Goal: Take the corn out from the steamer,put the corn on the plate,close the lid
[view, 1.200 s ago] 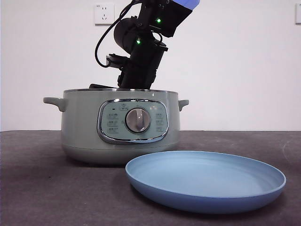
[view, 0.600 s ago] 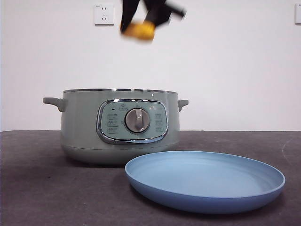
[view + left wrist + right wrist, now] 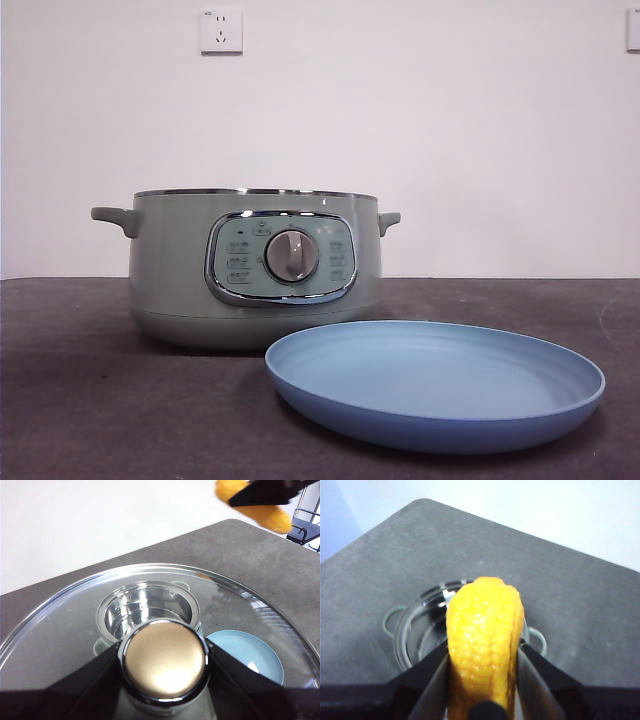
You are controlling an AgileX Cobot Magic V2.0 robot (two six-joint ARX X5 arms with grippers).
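1. Two things sit on the dark table (image 3: 100, 400) in the front view. The green steamer (image 3: 250, 270) stands at the back with no lid on it. Its grey dial (image 3: 292, 256) faces us. The blue plate (image 3: 436, 385) lies just in front of the steamer, a bit to one side. The plate has nothing on it. A white wall socket (image 3: 221, 30) is on the wall behind. No arm shows here.

2. In the left wrist view, the left gripper (image 3: 164, 662) pinches the round knob (image 3: 165, 660) of the glass lid (image 3: 65, 630) from both sides. The knob looks shiny gold here. The lid is held up high in the air. Through the glass you can see the open steamer (image 3: 147, 607) far below and the plate (image 3: 250, 652) beside it. In a far corner, the other gripper holds the yellow corn (image 3: 262, 515) up in the air too.

3. In the right wrist view, the right gripper (image 3: 482, 652) squeezes the corn (image 3: 482, 640) between its two black jaws. The corn stands on end, with its tip pointing away from the camera. It is high above the table. The open steamer (image 3: 420, 625) is well below it, partly hidden behind the corn.
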